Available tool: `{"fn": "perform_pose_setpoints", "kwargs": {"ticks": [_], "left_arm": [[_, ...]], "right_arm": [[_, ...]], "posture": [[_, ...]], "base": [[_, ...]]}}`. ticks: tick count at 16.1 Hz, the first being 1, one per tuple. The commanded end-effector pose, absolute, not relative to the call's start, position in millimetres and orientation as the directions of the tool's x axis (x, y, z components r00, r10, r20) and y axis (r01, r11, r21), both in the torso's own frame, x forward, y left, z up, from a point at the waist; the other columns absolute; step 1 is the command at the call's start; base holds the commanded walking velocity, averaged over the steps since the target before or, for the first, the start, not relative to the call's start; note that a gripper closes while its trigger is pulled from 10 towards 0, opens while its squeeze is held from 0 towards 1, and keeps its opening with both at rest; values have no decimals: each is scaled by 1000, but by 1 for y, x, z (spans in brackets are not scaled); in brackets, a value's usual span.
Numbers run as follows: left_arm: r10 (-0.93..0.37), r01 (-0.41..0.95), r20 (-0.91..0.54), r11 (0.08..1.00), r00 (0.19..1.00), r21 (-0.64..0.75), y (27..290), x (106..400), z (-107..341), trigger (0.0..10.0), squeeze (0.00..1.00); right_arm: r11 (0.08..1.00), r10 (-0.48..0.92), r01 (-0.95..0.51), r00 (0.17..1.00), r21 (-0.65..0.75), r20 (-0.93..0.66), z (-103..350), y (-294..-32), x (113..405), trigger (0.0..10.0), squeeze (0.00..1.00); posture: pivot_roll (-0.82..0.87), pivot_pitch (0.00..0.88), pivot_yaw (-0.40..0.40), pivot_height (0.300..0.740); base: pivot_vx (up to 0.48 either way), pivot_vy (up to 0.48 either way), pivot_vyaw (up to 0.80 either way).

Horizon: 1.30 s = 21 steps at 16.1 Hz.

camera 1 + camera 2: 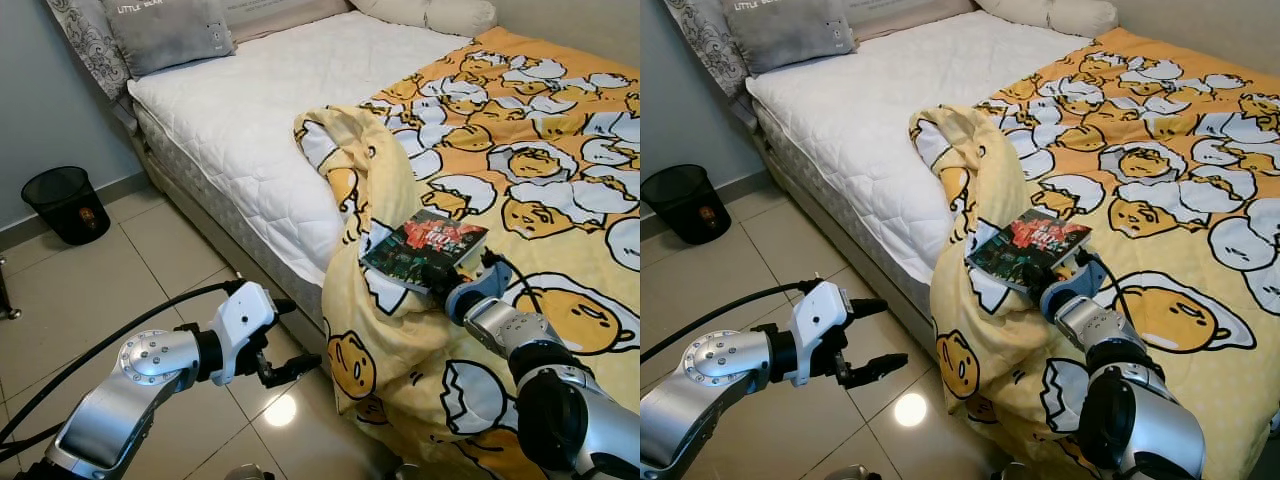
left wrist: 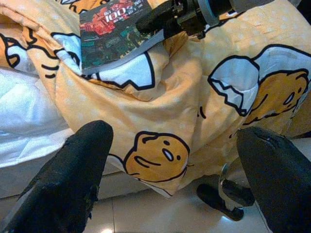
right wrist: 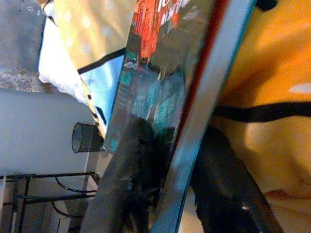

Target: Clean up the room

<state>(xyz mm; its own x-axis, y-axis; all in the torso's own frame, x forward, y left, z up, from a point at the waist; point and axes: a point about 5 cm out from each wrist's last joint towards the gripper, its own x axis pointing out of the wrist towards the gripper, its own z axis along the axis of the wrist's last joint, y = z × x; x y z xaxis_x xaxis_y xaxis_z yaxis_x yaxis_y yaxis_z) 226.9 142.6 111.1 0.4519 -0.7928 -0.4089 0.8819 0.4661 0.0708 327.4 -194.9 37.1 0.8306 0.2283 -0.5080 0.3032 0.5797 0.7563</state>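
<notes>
The book (image 1: 425, 248), lying on the bunched yellow blanket (image 1: 400, 340) at the bed's edge, is pinched by the right gripper (image 1: 440, 275) and should be lifted level, while the left gripper (image 1: 285, 340) hangs spread above the floor

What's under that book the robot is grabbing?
The book, pinched by the right gripper, lies on the bunched yellow egg-print blanket. Whatever sits beneath those folds is covered.

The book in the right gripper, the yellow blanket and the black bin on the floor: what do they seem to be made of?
The book, clamped in the right gripper, looks like a paperback with a glossy printed cover; light glints off it. The blanket appears to be soft woven or fleece fabric, since it bunches into loose folds at the edge of the bed. The bin seems to be black mesh, probably metal wire, though that is uncertain.
</notes>
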Motion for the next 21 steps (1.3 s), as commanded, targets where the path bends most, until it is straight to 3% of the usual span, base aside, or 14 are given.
{"fn": "perform_pose_setpoints", "kwargs": {"ticks": [1, 4, 5, 13, 17, 19, 21], "left_arm": [[-788, 885, -424, 459, 445, 76, 143, 228, 108, 10000, 937], [-788, 885, -425, 459, 446, 77, 144, 228, 108, 10000, 933], [-787, 885, -425, 460, 447, 78, 145, 228, 108, 10000, 933], [-783, 883, -429, 464, 449, 78, 149, 230, 109, 10000, 918], [-782, 884, -434, 462, 447, 77, 150, 229, 108, 10000, 902], [-781, 884, -437, 460, 445, 79, 150, 229, 108, 10000, 898], [-780, 885, -440, 459, 445, 82, 151, 229, 109, 10000, 890]], "right_arm": [[592, 219, 295, 837, 750, -502, 43, -196, 332, 10000, 1000], [590, 206, 311, 834, 745, -511, 44, -199, 332, 10000, 1000], [572, 209, 317, 836, 757, -508, 45, -199, 333, 10000, 0], [362, 327, 208, 885, 909, -332, 73, -192, 347, 10000, 0], [408, 285, 234, 886, 882, -367, 69, -189, 348, 10000, 0], [463, 202, 283, 889, 840, -410, 62, -187, 348, 10000, 0], [460, 118, 349, 887, 816, -446, 58, -186, 349, 10000, 0]], "posture": [[-3, 0, 44, 740], [-4, 0, 45, 740], [-4, 0, 45, 740], [1, 0, 46, 740], [6, 0, 50, 740], [7, 0, 54, 740], [13, 0, 59, 740]], "base": [[0, 0, 0], [0, 0, 0], [0, 0, 0], [0, 0, 0], [0, 0, 0], [0, 0, 0], [0, 0, 0]]}}
